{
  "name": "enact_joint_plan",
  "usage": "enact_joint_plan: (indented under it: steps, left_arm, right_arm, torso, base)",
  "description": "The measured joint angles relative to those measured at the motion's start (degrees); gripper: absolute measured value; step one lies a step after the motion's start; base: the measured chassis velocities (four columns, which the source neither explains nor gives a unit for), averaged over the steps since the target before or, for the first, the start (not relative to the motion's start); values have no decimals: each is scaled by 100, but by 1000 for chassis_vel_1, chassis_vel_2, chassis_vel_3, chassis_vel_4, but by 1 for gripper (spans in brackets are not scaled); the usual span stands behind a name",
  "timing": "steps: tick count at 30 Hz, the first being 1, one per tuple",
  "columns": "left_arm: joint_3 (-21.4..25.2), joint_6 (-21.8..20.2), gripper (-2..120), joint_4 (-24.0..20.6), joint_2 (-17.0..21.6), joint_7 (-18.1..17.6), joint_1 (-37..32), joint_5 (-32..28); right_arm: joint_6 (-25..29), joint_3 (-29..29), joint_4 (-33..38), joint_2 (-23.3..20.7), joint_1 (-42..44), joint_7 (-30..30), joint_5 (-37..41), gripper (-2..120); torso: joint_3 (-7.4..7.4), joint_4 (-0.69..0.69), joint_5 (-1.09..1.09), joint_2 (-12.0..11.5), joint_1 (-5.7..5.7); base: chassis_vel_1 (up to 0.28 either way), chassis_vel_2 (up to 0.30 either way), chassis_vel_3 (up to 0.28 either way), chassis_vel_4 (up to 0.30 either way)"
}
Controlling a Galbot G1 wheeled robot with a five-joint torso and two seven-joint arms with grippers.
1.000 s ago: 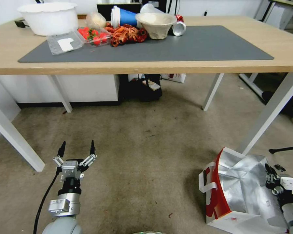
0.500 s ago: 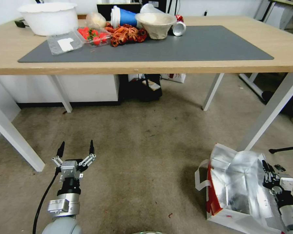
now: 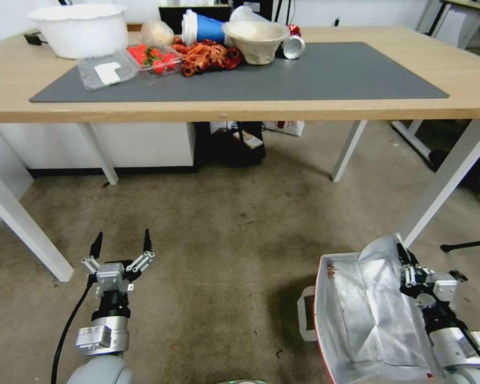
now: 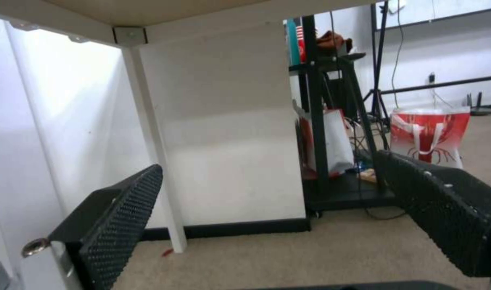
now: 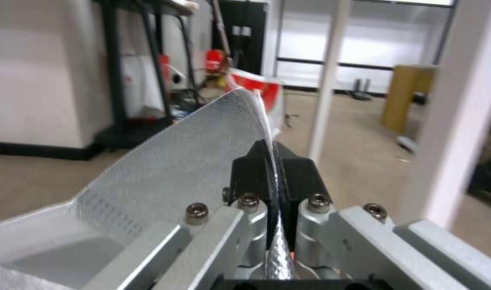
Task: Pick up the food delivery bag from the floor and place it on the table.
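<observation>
The food delivery bag (image 3: 357,314) is at the lower right over the floor (image 3: 224,240), its mouth open toward me, showing silver foil lining, a red edge and a white strap (image 3: 304,320) on its left side. My right gripper (image 3: 401,253) is shut on the bag's upper right foil wall; in the right wrist view the gripper (image 5: 271,151) pinches that foil wall (image 5: 191,161) between its black fingertips. My left gripper (image 3: 120,242) hovers open over the floor at the lower left, nothing between its fingers (image 4: 122,217). The table (image 3: 464,69) with its dark grey mat (image 3: 330,69) stands ahead.
A white bowl (image 3: 80,29), strawberries (image 3: 152,57), red crawfish (image 3: 208,56), a blue cup (image 3: 202,26), a paper bowl (image 3: 256,40) and a can (image 3: 293,47) crowd the table's far side, from the left to just past the middle. A white table leg (image 3: 442,181) rises just beyond the bag. A black tripod leg (image 3: 466,244) lies right of it.
My right gripper has moved left and up with the bag's wall in it; the bag has shifted left and its mouth has turned up toward me. The left gripper has stayed still.
</observation>
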State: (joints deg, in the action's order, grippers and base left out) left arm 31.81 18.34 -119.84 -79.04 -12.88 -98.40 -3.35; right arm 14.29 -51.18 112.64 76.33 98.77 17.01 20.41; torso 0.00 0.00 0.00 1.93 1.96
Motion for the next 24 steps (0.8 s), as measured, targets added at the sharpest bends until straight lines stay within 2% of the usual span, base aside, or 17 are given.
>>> enact_joint_plan:
  steps: [8, 19, 21, 22, 24]
  left_arm:
    - [80, -3, 99, -11, -86, 0, -26, 36]
    - [83, -3, 99, -6, -137, 0, -6, 52]
    - [74, -4, 99, 4, -124, 17, 7, 20]
    - [74, -4, 99, 4, -124, 17, 7, 20]
    - [111, -46, 99, -40, -79, 213, -17, -87]
  right_arm:
    - [29, 360, 541, 4, 60, 370, 220, 0]
    - [146, 437, 1107, -124, 98, 1133, 809, 0]
    - [33, 502, 1489, -265, 99, 1368, 1341, 0]
    - [33, 502, 1489, -265, 99, 1368, 1341, 0]
    - [-35, 570, 1644, -422, 43, 1504, 1789, 0]
  torso:
    - [0, 1, 0, 0, 0]
    - [0, 0, 0, 0, 0]
    - [0, -1, -1, 0, 0]
    - [0, -1, -1, 0, 0]
    - [0, 0, 0, 0, 0]
  base:
    - [0, 0, 0, 0]
    - [0, 0, 0, 0]
    - [0, 0, 0, 0]
    - [0, 0, 0, 0]
    - [0, 0, 0, 0]
